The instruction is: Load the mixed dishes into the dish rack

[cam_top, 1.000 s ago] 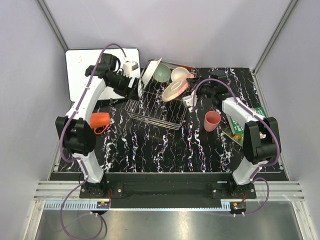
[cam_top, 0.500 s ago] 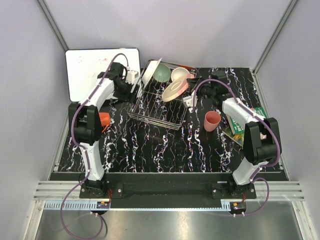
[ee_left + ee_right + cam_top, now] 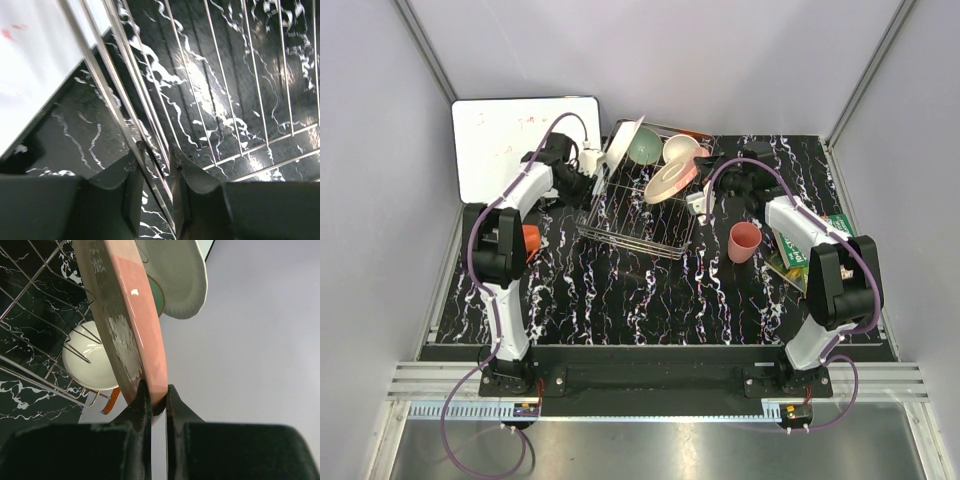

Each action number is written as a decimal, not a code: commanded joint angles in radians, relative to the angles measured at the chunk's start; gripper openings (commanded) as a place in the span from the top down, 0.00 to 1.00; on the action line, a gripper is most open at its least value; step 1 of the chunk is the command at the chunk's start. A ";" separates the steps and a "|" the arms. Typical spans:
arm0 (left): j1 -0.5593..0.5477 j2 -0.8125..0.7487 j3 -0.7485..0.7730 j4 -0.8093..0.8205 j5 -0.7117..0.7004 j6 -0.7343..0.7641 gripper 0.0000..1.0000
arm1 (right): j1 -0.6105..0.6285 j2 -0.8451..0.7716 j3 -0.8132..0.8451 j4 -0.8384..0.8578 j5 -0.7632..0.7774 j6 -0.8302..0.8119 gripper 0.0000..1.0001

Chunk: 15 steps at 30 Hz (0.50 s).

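1. Seating the large pink-and-cream plate (image 3: 670, 182) in the dish rack (image 3: 635, 228) looked like the step in hand from the top camera. The plate leaned on edge in the rack's far half, its long axis running diagonally from near-left to far-right. It stood just beside the white plate (image 3: 621, 145), mint green bowl (image 3: 643, 147) and cream bowl (image 3: 678, 149). The small pink cup (image 3: 744, 242) stood on the table (image 3: 620, 295) right of the rack. The orange mug (image 3: 529, 238) sat left of it, not yet loaded.
2. On the left wrist camera, the left gripper (image 3: 157, 167) was pinched narrow on the rack's rim wire, probably steadying it.
3. On the right wrist camera, the right gripper (image 3: 157, 401) was pressed together on the plate's rim, the plate rising steeply away from it. I judged the next move called for settling the plate between wires before letting go.
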 commanded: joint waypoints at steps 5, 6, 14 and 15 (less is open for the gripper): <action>-0.021 -0.095 -0.094 -0.078 0.153 0.180 0.72 | -0.008 -0.100 0.069 0.110 -0.052 -0.306 1.00; -0.022 -0.102 -0.102 -0.087 0.163 0.195 0.73 | -0.008 -0.104 0.073 0.106 -0.054 -0.311 1.00; -0.024 -0.125 -0.158 -0.181 0.126 0.352 0.76 | -0.005 -0.133 0.103 0.046 -0.074 -0.350 1.00; -0.025 -0.127 -0.161 -0.189 0.123 0.364 0.76 | 0.000 -0.135 0.111 0.026 -0.075 -0.355 1.00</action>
